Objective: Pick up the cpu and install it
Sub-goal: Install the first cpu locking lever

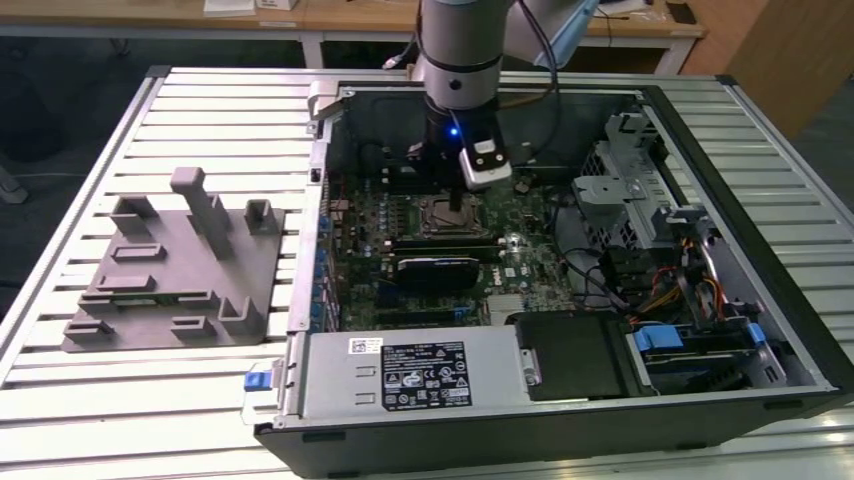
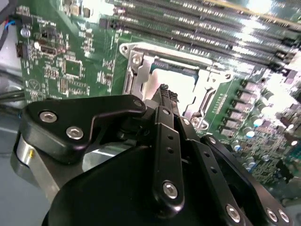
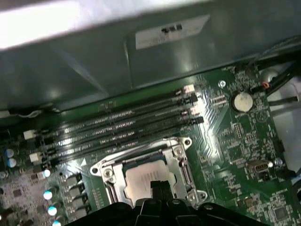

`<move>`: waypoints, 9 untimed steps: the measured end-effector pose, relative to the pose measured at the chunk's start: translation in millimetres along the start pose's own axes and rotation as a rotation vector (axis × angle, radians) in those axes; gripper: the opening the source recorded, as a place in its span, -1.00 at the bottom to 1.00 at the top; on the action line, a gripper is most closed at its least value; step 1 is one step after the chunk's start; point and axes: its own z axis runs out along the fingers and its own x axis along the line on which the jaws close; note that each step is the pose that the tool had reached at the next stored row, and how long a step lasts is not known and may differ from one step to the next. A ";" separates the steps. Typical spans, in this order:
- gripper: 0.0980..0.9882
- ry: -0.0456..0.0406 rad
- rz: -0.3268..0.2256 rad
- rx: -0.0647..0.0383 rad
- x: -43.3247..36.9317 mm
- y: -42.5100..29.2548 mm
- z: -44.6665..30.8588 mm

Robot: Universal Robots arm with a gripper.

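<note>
Gripper sits low over the socket on the green board, inside the open PC case. Fingers look pressed together, tips at the cpu, which lies in the socket. Grey fixture well apart, outside the case.

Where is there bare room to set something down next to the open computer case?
The ribbed table is free in front of the grey fixture and behind it, toward the far edge. Inside the case it's crowded: the end effector sits over the cpu, with cables beside.
</note>
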 end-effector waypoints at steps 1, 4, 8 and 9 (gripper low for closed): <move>-0.98 0.0081 0.000 0.006 -0.6 -0.3 0.0; -0.98 0.0324 0.000 0.017 -1.5 -0.6 0.1; -0.98 0.0325 0.000 0.017 -1.5 -0.6 0.1; -0.98 0.0325 0.000 0.017 -1.5 -0.6 0.1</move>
